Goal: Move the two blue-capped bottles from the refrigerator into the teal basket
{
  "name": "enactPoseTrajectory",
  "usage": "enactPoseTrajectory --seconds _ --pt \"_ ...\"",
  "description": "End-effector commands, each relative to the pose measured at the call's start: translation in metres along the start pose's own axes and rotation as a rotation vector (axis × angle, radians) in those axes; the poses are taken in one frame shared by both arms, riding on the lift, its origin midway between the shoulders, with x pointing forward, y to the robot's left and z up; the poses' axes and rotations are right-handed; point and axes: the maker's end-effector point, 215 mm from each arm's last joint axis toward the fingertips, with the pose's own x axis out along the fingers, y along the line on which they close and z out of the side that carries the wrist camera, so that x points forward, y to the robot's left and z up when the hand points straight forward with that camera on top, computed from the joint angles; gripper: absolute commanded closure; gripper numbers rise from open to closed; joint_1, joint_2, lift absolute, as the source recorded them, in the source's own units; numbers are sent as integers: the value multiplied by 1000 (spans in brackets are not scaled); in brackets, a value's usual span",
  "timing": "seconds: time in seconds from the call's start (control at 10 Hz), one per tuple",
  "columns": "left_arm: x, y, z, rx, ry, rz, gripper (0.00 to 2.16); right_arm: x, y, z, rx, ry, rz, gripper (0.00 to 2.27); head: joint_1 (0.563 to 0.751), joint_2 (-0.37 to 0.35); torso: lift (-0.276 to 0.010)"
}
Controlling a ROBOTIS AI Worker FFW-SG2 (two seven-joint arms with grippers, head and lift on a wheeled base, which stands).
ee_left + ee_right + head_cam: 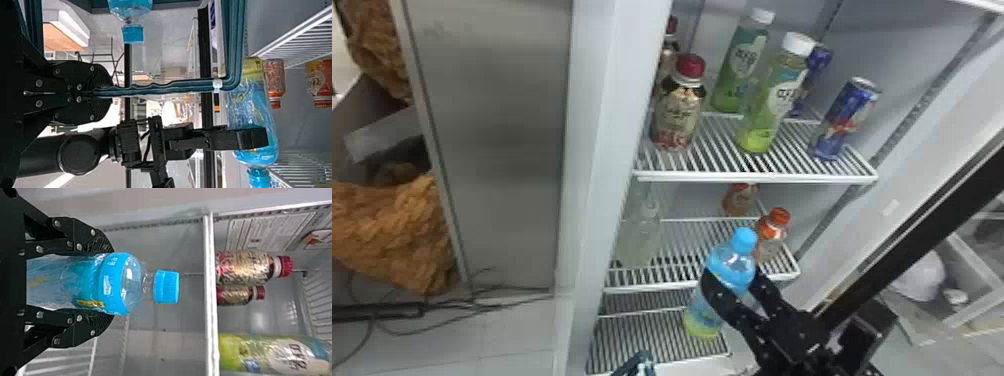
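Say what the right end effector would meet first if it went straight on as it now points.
Probably the middle shelf, at its front edge, with the held bottle touching first; depth is unclear.

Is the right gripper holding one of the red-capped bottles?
No, the right gripper grips a blue-capped bottle, and the red-capped bottles stand on a refrigerator shelf.

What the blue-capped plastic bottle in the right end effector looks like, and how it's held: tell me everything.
The clear, plastic-looking bottle has a blue wrap, yellow-green toward its base, and a ribbed blue cap, on. Roughly upright, it is clamped below its shoulder by the black two-fingered right end effector, before white wire shelves.
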Motion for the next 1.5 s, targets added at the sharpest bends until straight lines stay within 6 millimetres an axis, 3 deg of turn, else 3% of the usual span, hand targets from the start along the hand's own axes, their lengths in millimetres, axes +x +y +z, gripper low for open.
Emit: enactPoseTrajectory --seconds 0.0,0.3,0.5,1.4 --pt "0 0 0 0 0 0 1136 0 9 -6 34 25 29 756 695 -350 -143" --pt "-1 1 0 -2 -2 1 1136 -10 36 -15 100 113 102 756 695 -350 -143" --pt "-2 1 0 -4 -3 0 1136 -23 57 -32 177 206 142 756 695 -350 -143" --pt "-2 2 -1 -5 -3 1 1136 -42 82 -90 414 343 165 757 695 -350 -142"
